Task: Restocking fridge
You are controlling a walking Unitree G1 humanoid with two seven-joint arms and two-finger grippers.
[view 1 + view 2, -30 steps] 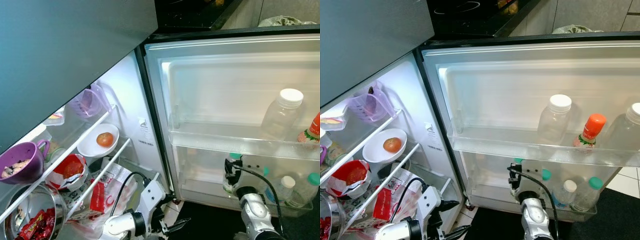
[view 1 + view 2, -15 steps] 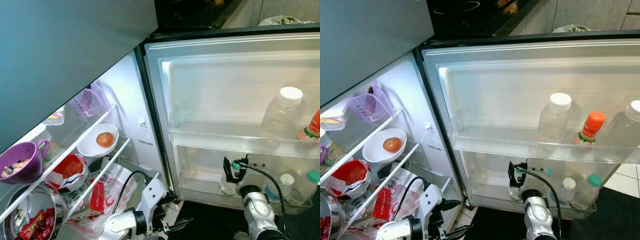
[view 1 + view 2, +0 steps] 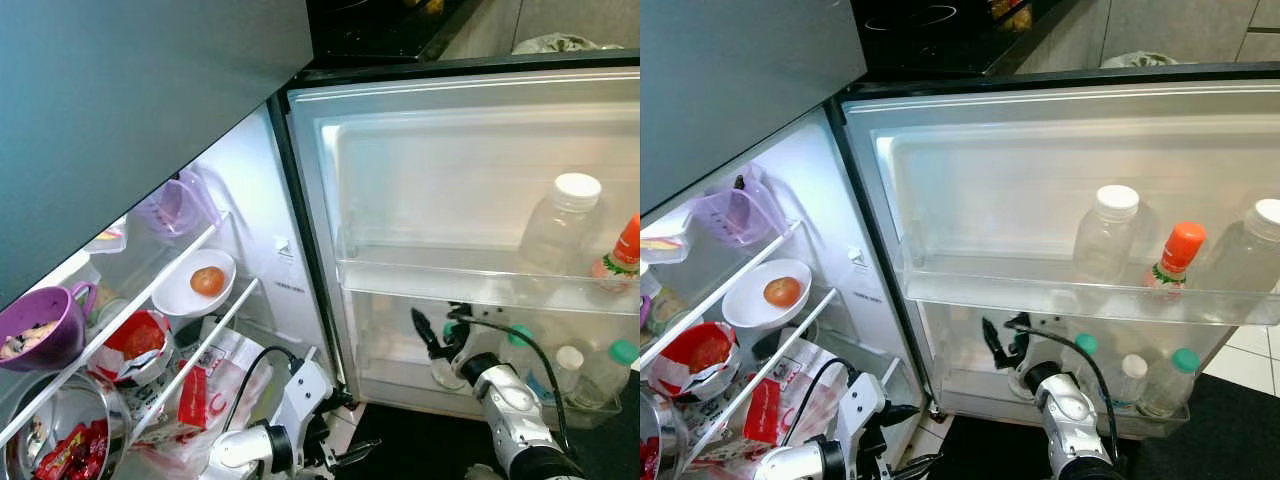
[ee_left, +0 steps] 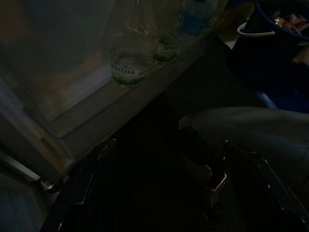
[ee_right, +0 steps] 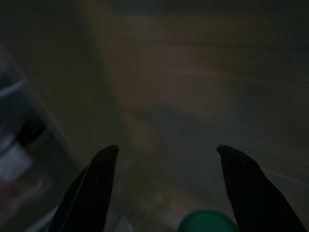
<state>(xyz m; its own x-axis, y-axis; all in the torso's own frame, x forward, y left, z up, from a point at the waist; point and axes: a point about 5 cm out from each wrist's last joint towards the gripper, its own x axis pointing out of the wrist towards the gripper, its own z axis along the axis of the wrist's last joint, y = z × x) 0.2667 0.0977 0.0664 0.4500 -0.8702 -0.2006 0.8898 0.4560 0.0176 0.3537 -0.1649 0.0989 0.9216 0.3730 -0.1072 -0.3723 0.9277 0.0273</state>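
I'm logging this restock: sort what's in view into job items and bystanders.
Job:
right gripper, open, at the lower door shelf
green-capped bottle just set down there
other bottles beside it
upper door shelf with its bottles

Bystanders:
left gripper, idle down low
bowl holding a tomato
purple cup
red snack bags

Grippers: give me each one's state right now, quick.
Left gripper: low by the fridge's bottom edge, fingers apart, holding nothing.
Right gripper: open at the lower door shelf, holding nothing.
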